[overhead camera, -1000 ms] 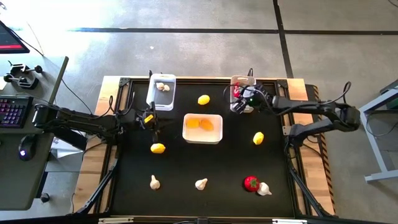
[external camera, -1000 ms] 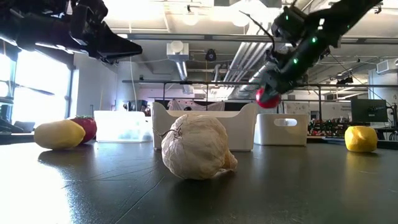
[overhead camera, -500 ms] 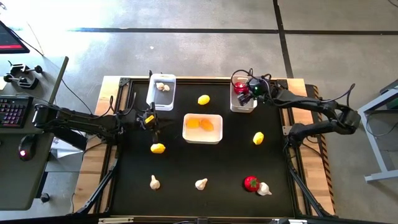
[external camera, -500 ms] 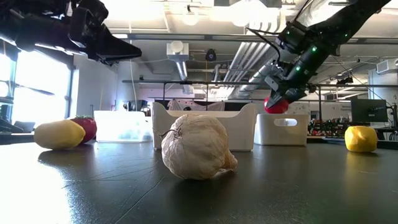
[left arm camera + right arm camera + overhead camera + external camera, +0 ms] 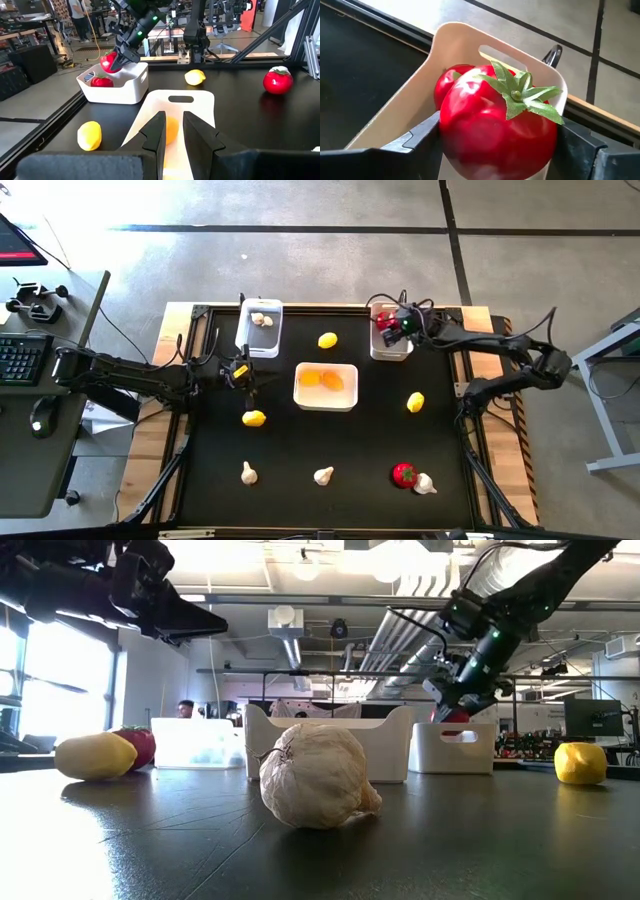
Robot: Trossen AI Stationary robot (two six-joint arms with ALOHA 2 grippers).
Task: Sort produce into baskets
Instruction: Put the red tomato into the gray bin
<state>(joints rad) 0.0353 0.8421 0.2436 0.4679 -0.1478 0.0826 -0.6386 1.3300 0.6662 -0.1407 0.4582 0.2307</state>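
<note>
Placement: right gripper [image 5: 392, 323] is hanging over the narrow right basket [image 5: 379, 349], carrying a red fruit [image 5: 495, 127] to join the one lying inside | Jaws: spread wide yet pinching that fruit | Left gripper [image 5: 172, 131] is waiting near the middle basket [image 5: 326, 402], fingers nearly together, empty.
</note>
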